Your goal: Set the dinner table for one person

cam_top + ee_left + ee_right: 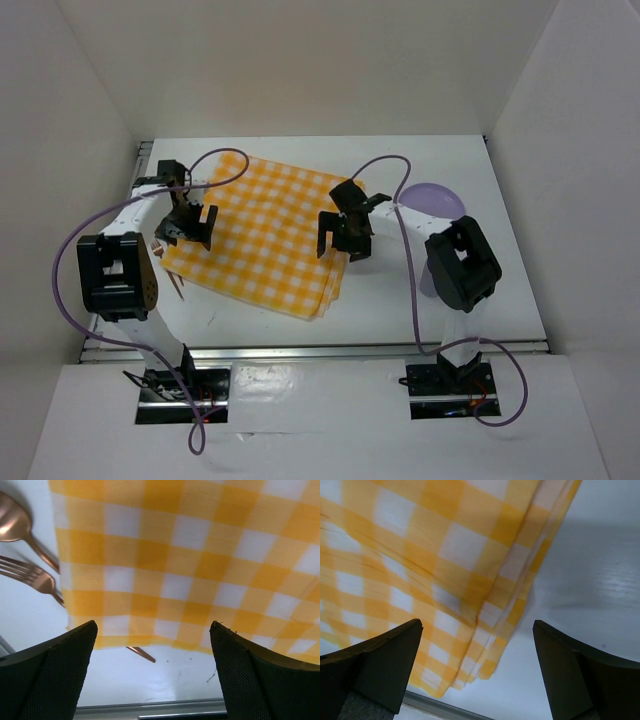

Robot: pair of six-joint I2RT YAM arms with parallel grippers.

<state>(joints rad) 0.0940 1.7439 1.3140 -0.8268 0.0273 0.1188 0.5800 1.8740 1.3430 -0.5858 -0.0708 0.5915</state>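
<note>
**Desk:** What's around your grippers?

**Me:** The dinner table (490, 290) fills the floor of the white-walled booth, with its silver rail (320, 350) running along the near edge just ahead of my arm bases. A yellow-and-white checked cloth (270, 240) lies on it left of centre, turned at an angle. On the right wrist camera I can see it is folded into several layers, the edges stacked.

**Desk:** Anything else on the table?

**Me:** There's a purple plate (435, 197) at the far right, partly hidden behind my right arm. On the left wrist camera, a copper spoon (15, 522) and a copper fork (30, 572) lie on the bare white surface just beside the cloth. Their handles run up to its edge. The fork's handle tip (142, 654) pokes out from under the cloth's near border. Purple cables (70, 290) loop off both arms.

**Desk:** And the jaws?

**Me:** The left gripper (190, 225) is over the cloth's left corner with its jaws spread wide and nothing between them. The right gripper (345, 235) is over the cloth's right edge, also wide apart and holding nothing. I can't tell whether either one touches the fabric.
</note>
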